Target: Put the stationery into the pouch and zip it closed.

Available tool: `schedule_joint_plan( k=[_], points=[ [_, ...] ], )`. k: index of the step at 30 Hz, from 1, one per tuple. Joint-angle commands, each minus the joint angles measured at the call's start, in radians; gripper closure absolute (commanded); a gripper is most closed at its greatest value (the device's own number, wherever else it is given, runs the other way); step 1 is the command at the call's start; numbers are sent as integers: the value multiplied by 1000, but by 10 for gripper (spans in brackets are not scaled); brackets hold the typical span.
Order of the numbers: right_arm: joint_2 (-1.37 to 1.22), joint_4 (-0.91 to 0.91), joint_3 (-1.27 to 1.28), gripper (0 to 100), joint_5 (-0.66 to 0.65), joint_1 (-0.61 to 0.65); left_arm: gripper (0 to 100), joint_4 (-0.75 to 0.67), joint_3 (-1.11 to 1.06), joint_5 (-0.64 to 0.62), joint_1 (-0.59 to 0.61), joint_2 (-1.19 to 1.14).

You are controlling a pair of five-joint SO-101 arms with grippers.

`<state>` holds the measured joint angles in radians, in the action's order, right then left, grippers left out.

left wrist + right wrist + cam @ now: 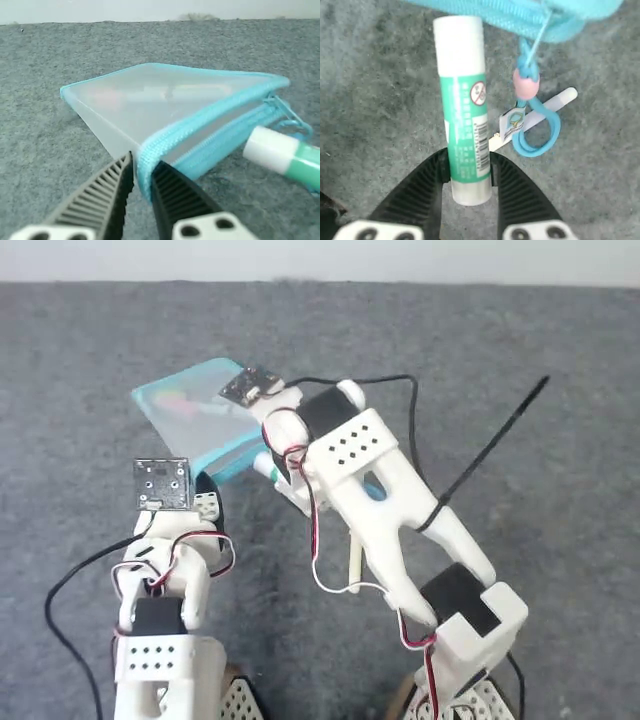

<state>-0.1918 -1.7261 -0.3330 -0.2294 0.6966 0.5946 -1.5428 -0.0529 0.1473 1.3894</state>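
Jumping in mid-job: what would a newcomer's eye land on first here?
The right gripper clamps a green-and-white glue stick, its white cap pointed at the teal zipper edge of the pouch. The left gripper pinches that zippered edge near a corner of the translucent pouch, which lies on the grey table. A thin white stick lies beside the zipper pull.

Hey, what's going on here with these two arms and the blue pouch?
The left gripper is pinched on the zipper edge of the translucent blue pouch, which lies on the grey table. The right gripper holds a glue stick, white end pointing at the pouch's zipper side, not yet inside. A thin white stick lies nearby.
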Motion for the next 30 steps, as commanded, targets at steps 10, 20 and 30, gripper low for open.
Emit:
schedule_joint_plan(
  k=[10, 20, 30],
  points=[
    [19, -47, -130, 991, 11, 7, 987, -32, 19, -2, -12, 14],
    [81, -58, -150, 991, 9, -38, 987, -32, 19, -2, -12, 14],
    [54, 35, -143, 991, 15, -36, 987, -31, 19, -2, -12, 14]
  ],
)
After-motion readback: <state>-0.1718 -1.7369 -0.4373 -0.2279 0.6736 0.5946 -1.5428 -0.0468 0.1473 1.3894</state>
